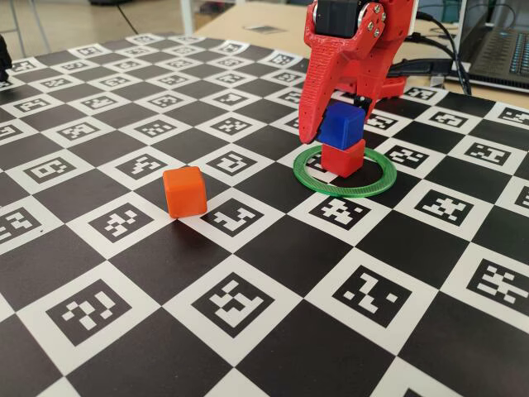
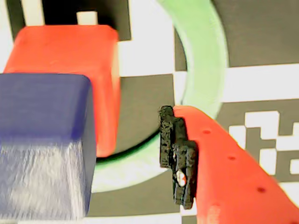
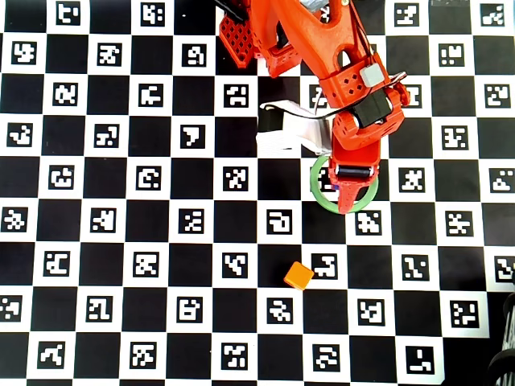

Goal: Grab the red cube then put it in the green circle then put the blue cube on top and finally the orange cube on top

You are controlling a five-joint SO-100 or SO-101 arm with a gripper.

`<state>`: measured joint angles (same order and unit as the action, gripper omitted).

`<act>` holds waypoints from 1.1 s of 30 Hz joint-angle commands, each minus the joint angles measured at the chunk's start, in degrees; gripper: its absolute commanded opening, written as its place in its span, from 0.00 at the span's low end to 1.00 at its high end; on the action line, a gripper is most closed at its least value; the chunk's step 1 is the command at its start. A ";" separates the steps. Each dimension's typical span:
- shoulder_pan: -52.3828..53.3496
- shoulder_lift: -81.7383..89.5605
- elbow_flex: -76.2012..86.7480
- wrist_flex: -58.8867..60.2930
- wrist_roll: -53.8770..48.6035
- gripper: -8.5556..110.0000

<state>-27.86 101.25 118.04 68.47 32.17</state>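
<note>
The red printed gripper [image 1: 335,124] hangs over the green circle [image 1: 307,179], its jaws spread with a clear gap in the wrist view between the blue cube [image 2: 44,144] and the black ridged pad on the finger [image 2: 219,163] at the right. Whether the other finger touches the blue cube cannot be told.

The blue cube, deep blue with soft edges, sits on the red cube [image 1: 344,159], turned slightly askew. The red cube is matte with rounded corners and stands inside the thin, flat, translucent green ring.

The orange cube [image 1: 184,191], brighter and lighter than the red one, stands alone on the desk [image 1: 273,331], well apart to the left in the fixed view. The desk's checkered marker board lies open around it.
</note>
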 commanded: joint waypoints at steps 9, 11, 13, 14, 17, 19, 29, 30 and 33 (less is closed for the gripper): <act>0.26 4.22 -27.42 23.20 -4.66 0.43; 1.58 3.52 -31.55 24.43 -6.68 0.42; 3.08 1.67 -35.68 25.75 -8.96 0.41; 3.87 0.35 -37.97 26.72 -10.02 0.40; 6.59 -4.48 -44.56 29.36 -13.27 0.39; 8.70 -7.38 -47.29 29.88 -14.94 0.39; 16.96 -20.30 -57.04 27.33 -21.53 0.38; 17.23 -21.80 -57.92 27.16 -21.27 0.38; 17.67 -25.93 -60.64 26.81 -19.86 0.39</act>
<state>-10.99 75.59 63.11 95.89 11.87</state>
